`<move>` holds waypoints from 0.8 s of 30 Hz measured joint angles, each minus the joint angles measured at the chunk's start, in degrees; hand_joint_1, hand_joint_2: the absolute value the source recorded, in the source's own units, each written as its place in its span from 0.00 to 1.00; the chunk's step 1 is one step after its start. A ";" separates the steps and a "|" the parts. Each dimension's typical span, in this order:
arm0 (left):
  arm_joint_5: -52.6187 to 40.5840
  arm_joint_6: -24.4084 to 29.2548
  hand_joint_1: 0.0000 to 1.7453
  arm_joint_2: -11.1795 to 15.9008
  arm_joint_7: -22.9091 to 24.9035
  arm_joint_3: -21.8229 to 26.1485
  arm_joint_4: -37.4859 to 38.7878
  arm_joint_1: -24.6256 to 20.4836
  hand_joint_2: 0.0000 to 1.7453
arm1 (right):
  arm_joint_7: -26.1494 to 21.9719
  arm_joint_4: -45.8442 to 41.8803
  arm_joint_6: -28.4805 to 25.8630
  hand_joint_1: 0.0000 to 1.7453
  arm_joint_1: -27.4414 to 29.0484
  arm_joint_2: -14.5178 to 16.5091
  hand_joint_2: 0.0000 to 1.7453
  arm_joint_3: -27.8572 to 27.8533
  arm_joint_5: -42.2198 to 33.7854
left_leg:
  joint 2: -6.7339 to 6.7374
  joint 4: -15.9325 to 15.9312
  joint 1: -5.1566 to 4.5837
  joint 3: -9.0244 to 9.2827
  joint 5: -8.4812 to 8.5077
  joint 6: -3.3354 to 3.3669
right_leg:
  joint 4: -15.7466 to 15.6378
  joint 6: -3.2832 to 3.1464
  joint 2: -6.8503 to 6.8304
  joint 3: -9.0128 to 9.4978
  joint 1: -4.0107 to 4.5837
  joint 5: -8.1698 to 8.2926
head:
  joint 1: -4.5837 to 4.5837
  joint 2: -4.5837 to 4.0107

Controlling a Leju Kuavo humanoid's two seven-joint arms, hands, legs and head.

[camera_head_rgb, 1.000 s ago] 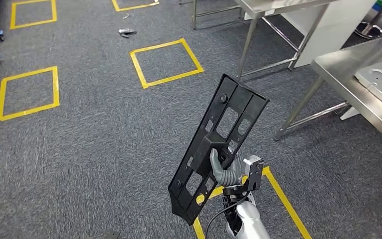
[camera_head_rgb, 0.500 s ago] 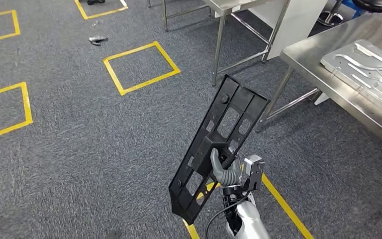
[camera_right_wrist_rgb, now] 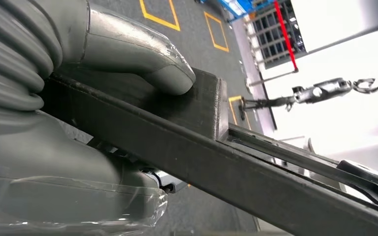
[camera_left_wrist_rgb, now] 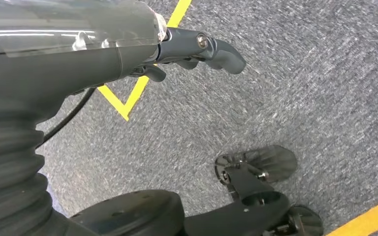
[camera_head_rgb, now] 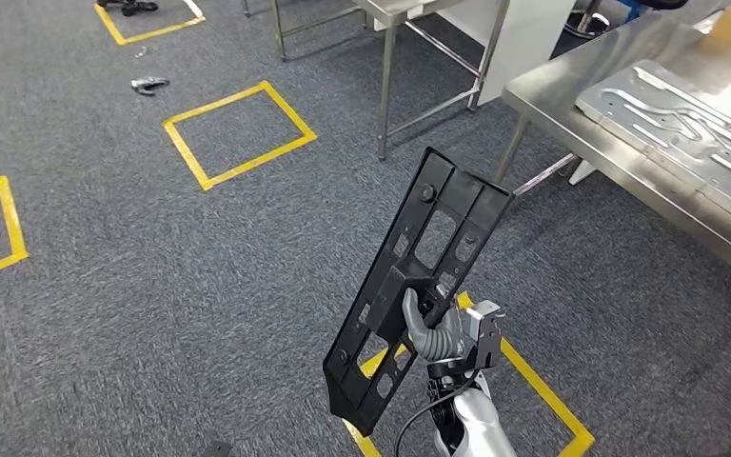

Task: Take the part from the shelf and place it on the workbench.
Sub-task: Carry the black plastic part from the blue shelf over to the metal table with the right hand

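My right hand (camera_head_rgb: 435, 333) grips a long black plastic part (camera_head_rgb: 438, 228) with several cut-outs, holding it upright and tilted over the grey carpet, low in the middle of the head view. In the right wrist view the grey thumb (camera_right_wrist_rgb: 142, 54) presses on the part's raised block (camera_right_wrist_rgb: 202, 108), and the part's edge runs away from the hand. The steel workbench (camera_head_rgb: 571, 105) stands to the right, beyond the part and apart from it. My left hand (camera_left_wrist_rgb: 197, 46) hangs over the floor, holding nothing, its dark fingers loosely extended.
A silver machined plate (camera_head_rgb: 685, 114) lies on the workbench. A second steel table's legs (camera_head_rgb: 385, 86) stand behind the part. Yellow tape squares (camera_head_rgb: 238, 133) mark the carpet, one under my right arm (camera_head_rgb: 543, 400). A small dark object (camera_head_rgb: 149, 85) lies on the floor far left.
The camera has moved: floor squares slide left and the workbench comes further into view at the right. My right hand keeps the same hold on the part.
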 joint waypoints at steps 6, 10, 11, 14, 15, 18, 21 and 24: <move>-0.09 0.13 0.00 0.01 0.22 -0.21 0.00 -0.08 1.00 | -0.11 -0.90 0.16 1.00 0.64 0.04 1.00 0.03 0.10 | -2.43 7.87 0.15 -2.93 -5.08 -1.40 | -1.63 -1.31 2.84 0.86 -0.86 0.76 | -0.08 0.00; -0.09 0.19 0.00 0.01 0.72 -0.21 0.00 0.63 1.00 | -0.11 -1.08 0.54 1.00 1.08 0.07 1.00 0.15 0.26 | -3.25 13.88 0.31 -6.42 -5.25 -1.81 | -1.11 -1.29 5.24 0.82 -0.92 0.58 | -0.10 0.00; -0.09 0.21 0.00 0.01 0.75 -0.21 0.00 0.68 1.00 | -0.14 -1.31 0.73 1.00 1.14 0.08 1.00 0.21 0.30 | -3.56 10.50 0.44 -5.03 -2.96 -1.86 | -0.76 -1.11 5.86 0.80 -1.00 0.40 | -0.10 0.00; -0.09 0.23 0.00 0.01 0.72 -0.22 0.00 0.67 1.00 | -0.61 -3.65 1.74 1.00 1.63 0.18 1.00 0.73 0.80 | -6.15 1.86 0.78 -1.25 0.24 -1.44 | 0.49 -0.29 7.27 0.16 -1.08 -0.14 | -0.05 0.00; -0.09 0.23 0.00 0.01 0.69 -0.23 0.00 0.69 1.00 | -0.77 -5.26 2.14 1.00 2.10 0.21 1.00 1.17 1.07 | -6.63 1.40 0.72 -1.11 -0.03 -1.11 | 0.67 0.02 7.60 -0.16 -1.07 -0.12 | -0.04 0.00; -0.09 0.24 0.00 0.05 0.55 -0.23 -0.01 0.66 1.00 | -0.72 -11.92 2.98 1.00 3.87 0.25 1.00 3.19 1.90 | -5.70 0.96 0.61 -1.19 0.45 0.04 | 0.87 0.98 7.88 -0.72 -1.19 -0.09 | -0.02 0.00; -0.15 0.24 0.00 0.02 0.41 -0.23 -0.02 0.59 1.00 | -0.97 -19.73 3.31 1.00 4.99 0.07 1.00 5.58 2.93 | -4.28 0.43 0.72 -0.98 0.75 0.91 | 7.12 1.80 4.80 -3.63 -1.22 -3.80 | 0.30 0.00; -0.34 0.22 0.00 0.05 0.59 -0.23 -0.02 0.71 1.00 | -1.74 -27.20 2.77 1.00 5.77 -0.35 1.00 8.66 5.03 | -2.60 0.43 0.60 -0.94 0.58 1.08 | 15.09 2.20 3.61 -7.63 -1.50 -6.55 | 0.35 0.00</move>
